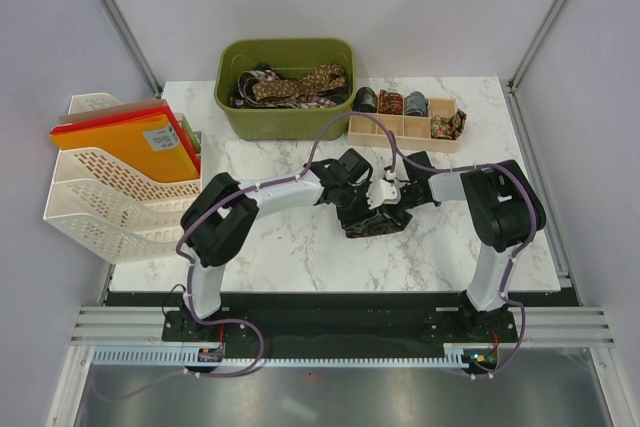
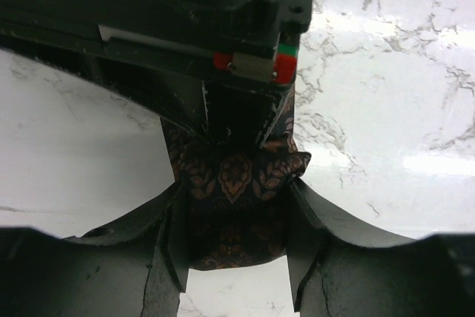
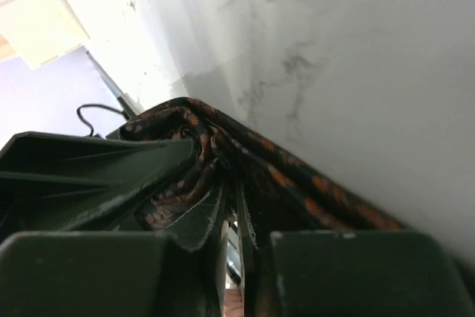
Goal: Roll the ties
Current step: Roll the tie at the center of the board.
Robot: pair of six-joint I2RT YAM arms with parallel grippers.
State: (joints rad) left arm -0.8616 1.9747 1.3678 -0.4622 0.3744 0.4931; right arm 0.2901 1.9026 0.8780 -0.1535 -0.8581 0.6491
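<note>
A dark tie with a brown-orange print (image 1: 375, 223) lies bunched at the middle of the marble table. Both grippers meet over it. My left gripper (image 1: 352, 190) comes in from the left. In the left wrist view its gripper (image 2: 236, 220) has the tie (image 2: 234, 183) filling the gap and touching both fingers. My right gripper (image 1: 395, 192) comes in from the right. In the right wrist view its gripper (image 3: 231, 206) is nearly closed, pinching folds of the tie (image 3: 185, 176) just above the tabletop.
A green bin (image 1: 285, 125) with loose ties (image 1: 300, 82) stands at the back. To its right a wooden divided tray (image 1: 400, 138) holds several rolled ties (image 1: 390, 102). A white file rack (image 1: 100, 217) with orange and red folders (image 1: 140, 147) stands at the left.
</note>
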